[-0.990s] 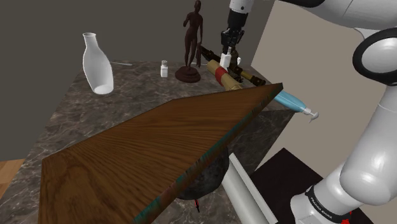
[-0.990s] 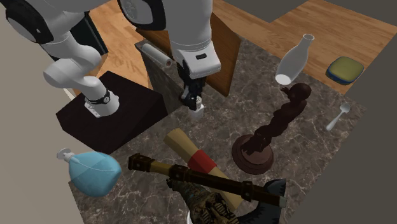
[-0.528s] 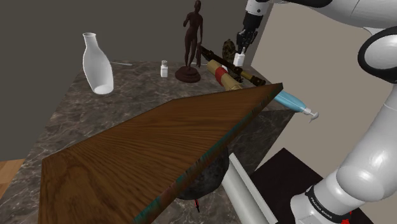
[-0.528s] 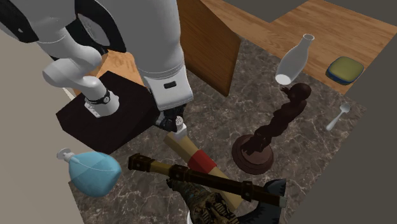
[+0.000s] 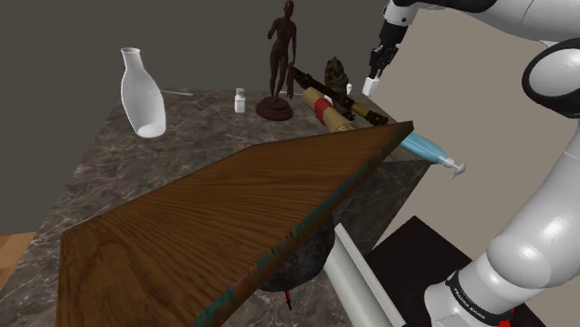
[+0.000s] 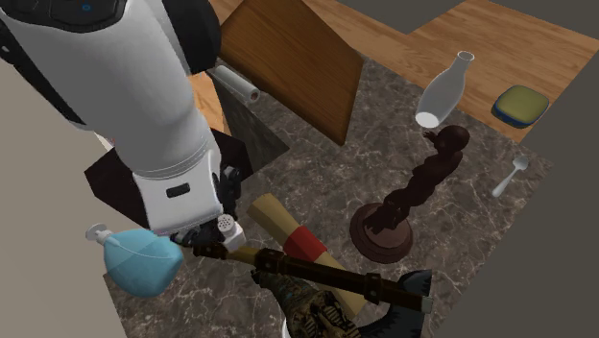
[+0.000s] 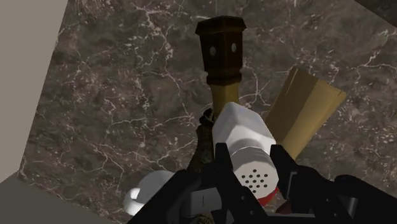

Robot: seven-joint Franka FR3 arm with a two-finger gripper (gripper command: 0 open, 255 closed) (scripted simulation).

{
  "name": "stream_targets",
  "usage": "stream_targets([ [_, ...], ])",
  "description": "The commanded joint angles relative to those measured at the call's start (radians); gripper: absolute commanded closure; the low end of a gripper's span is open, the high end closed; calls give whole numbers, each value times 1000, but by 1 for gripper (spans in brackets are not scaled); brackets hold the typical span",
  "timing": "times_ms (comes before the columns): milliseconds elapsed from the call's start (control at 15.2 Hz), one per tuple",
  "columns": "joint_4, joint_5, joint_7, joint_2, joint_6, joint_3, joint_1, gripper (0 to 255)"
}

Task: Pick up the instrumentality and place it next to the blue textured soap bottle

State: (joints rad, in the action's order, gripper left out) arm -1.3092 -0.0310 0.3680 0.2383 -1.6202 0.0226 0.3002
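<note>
Marble-patterned surface (image 5: 112,167) carries, from the shoulder view's left, one white vase (image 5: 142,93), one small white bottle (image 5: 240,100), one dark figurine (image 5: 279,65), one tan scroll (image 5: 325,110) with a red band, one long brown-and-gold tool (image 5: 361,109) and one blue soap bottle (image 5: 428,147) at the far edge. Black fingers (image 7: 222,167) clamp a second small white container, a perforated shaker (image 7: 247,149), over the tool's end and close to the soap bottle. A second earlier the gripper (image 5: 375,76) hung over the scroll; it has since travelled rightward. The second exterior view adds one white spoon (image 6: 509,178) and one blue-edged pad (image 6: 521,104)
</note>
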Motion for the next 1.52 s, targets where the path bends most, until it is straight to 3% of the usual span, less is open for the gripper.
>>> stream_targets([
  [0, 19, 8, 51, 13, 5, -18, 32, 255],
  [462, 146, 35, 201, 100, 42, -67, 137, 255],
  [792, 316, 60, 302, 212, 101, -94, 218, 255],
  [1056, 577, 84, 375, 372, 203, -107, 294, 255],
  [1122, 814, 94, 392, 506, 305, -105, 329, 255],
  [1188, 665, 89, 395, 431, 231, -106, 320, 255],
  [1452, 451, 84, 398, 340, 108, -110, 308, 255],
])
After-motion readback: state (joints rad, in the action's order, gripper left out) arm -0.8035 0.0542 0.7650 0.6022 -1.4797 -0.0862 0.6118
